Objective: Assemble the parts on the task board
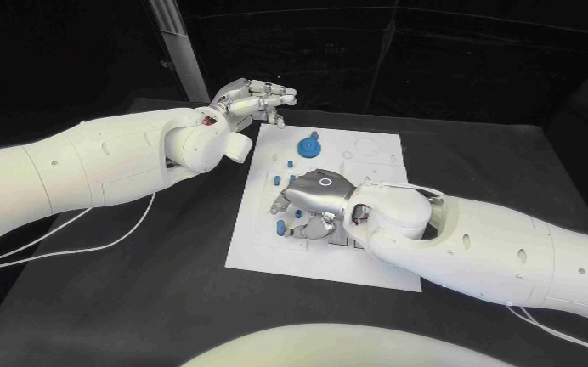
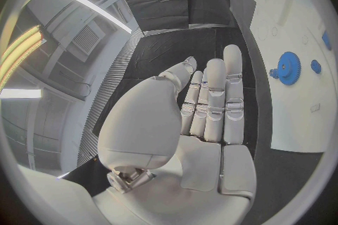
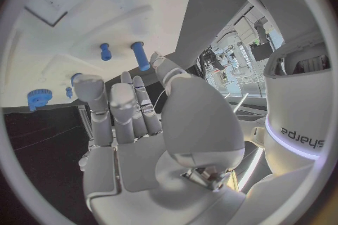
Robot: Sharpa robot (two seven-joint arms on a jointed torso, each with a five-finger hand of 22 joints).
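The white task board [image 1: 263, 252] lies in the middle of the black table. A blue gear [image 1: 309, 146] sits near its far edge, with small blue parts [image 1: 289, 164] just in front of it. My left hand [image 1: 251, 99] hangs past the board's far left corner, fingers stretched out, holding nothing. In the left wrist view the left hand [image 2: 204, 107] has the gear [image 2: 287, 67] to the right of its fingertips. My right hand [image 1: 313, 201] hovers well above the board's middle, fingers pointing down towards a blue peg [image 1: 283, 227]. The right hand [image 3: 127, 118] has two blue pegs [image 3: 138, 55] beyond its fingertips, and nothing lies in its palm.
A pale upright post [image 1: 172, 31] stands behind the table's far left corner. White cables [image 1: 74, 244] trail on the table under my left arm. Bare black table lies on both sides of the board.
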